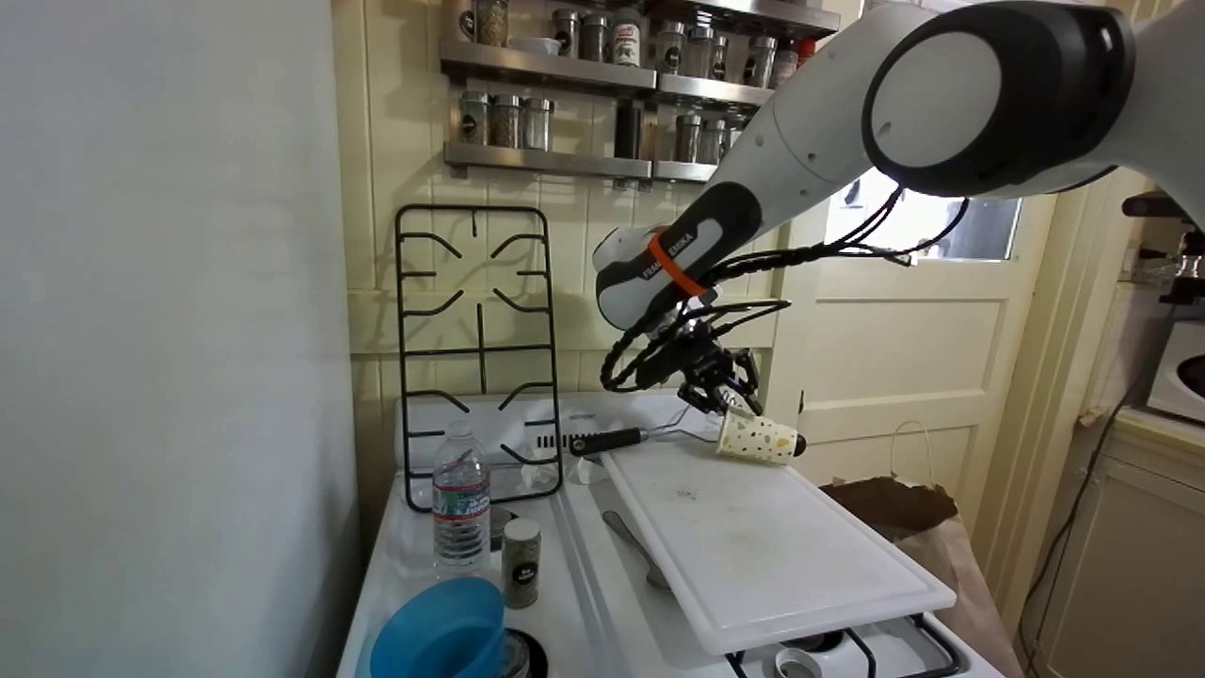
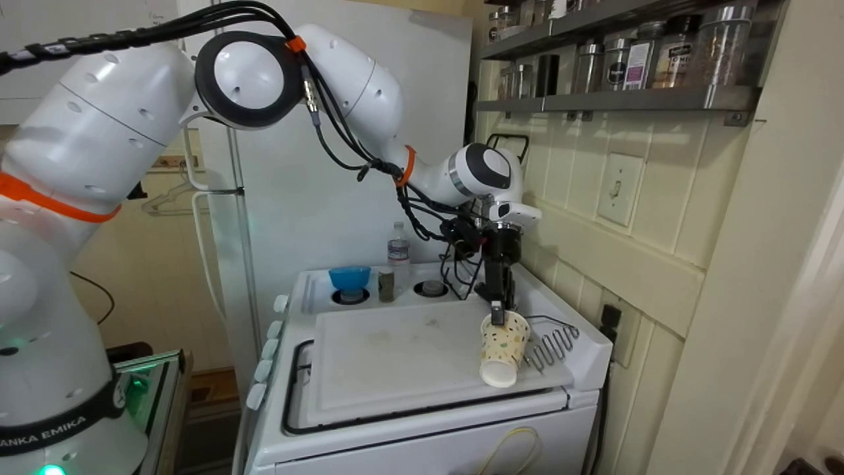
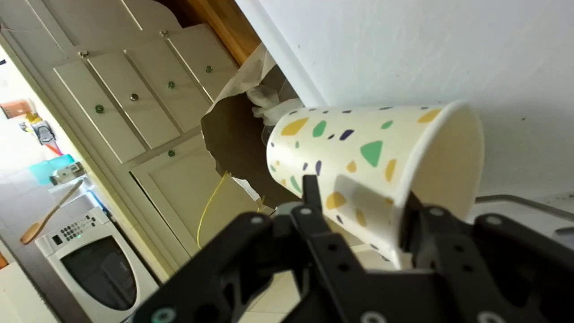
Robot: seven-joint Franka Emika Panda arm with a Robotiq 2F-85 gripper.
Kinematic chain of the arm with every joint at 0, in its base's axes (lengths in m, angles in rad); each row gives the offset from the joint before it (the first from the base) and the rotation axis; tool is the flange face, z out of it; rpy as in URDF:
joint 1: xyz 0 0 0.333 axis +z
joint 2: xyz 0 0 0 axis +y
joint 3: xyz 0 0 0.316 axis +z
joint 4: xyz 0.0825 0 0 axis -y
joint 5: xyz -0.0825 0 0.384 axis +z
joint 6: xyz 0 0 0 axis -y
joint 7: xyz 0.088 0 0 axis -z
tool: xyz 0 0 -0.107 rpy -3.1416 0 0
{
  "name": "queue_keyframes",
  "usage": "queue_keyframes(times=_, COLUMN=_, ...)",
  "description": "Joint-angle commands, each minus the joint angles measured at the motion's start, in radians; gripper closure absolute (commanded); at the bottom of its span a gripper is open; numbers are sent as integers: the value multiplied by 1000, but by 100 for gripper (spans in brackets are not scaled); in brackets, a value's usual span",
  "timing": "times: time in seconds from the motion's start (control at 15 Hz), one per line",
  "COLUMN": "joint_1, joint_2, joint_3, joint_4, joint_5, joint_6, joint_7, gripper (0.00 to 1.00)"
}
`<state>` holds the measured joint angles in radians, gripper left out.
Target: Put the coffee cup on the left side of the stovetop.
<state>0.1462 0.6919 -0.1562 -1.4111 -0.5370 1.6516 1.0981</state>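
Observation:
The coffee cup [image 1: 758,440], cream-white with colored flecks, lies on its side at the far edge of the large white board, its base reaching toward or past the board's edge. It also shows in an exterior view [image 2: 504,349] and in the wrist view [image 3: 345,148], where its mouth faces right. My gripper [image 3: 361,206] is at the cup's rim with its fingers apart, one finger at the mouth side and one outside the wall. A gap shows between the outside finger and the wall. The gripper shows in both exterior views [image 1: 738,403] [image 2: 499,311]. The stovetop [image 1: 584,574] is white, partly under the board.
The white board [image 1: 753,546] covers one side of the stovetop. A blue bowl [image 1: 442,631], spice jar [image 1: 521,565] and water bottle [image 1: 461,508] stand on the other. A black grate [image 1: 480,351] leans on the wall. A masher [image 2: 554,346] and spoon [image 1: 635,546] lie near the board.

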Motion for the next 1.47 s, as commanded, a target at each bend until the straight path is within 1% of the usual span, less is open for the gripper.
queue_keyframes(times=0.0, joint_1=14, joint_2=19, joint_3=-10, joint_4=25, joint_5=-22, joint_6=-37, joint_7=-11, gripper=89)
queue_keyframes(times=0.07, joint_1=15, joint_2=18, joint_3=-10, joint_4=25, joint_5=-24, joint_6=-37, joint_7=-11, gripper=96)
queue_keyframes(times=0.13, joint_1=15, joint_2=10, joint_3=-9, joint_4=18, joint_5=-28, joint_6=-32, joint_7=-11, gripper=100)
queue_keyframes(times=0.33, joint_1=18, joint_2=-74, joint_3=8, joint_4=-45, joint_5=-51, joint_6=43, joint_7=5, gripper=100)
queue_keyframes(times=0.4, joint_1=20, joint_2=-105, joint_3=14, joint_4=-64, joint_5=-49, joint_6=66, joint_7=11, gripper=98)
queue_keyframes(times=0.67, joint_1=41, joint_2=-274, joint_3=55, joint_4=-200, joint_5=-54, joint_6=240, joint_7=21, gripper=98)
queue_keyframes(times=0.87, joint_1=42, joint_2=-395, joint_3=97, joint_4=-312, joint_5=-39, joint_6=392, joint_7=7, gripper=98)
queue_keyframes(times=1.13, joint_1=24, joint_2=-514, joint_3=149, joint_4=-471, joint_5=32, joint_6=557, joint_7=-33, gripper=98)
queue_keyframes(times=1.33, joint_1=8, joint_2=-578, joint_3=172, joint_4=-582, joint_5=134, joint_6=649, joint_7=-57, gripper=98)
queue_keyframes(times=1.4, joint_1=-1, joint_2=-586, joint_3=181, joint_4=-610, joint_5=193, joint_6=693, joint_7=-84, gripper=98)
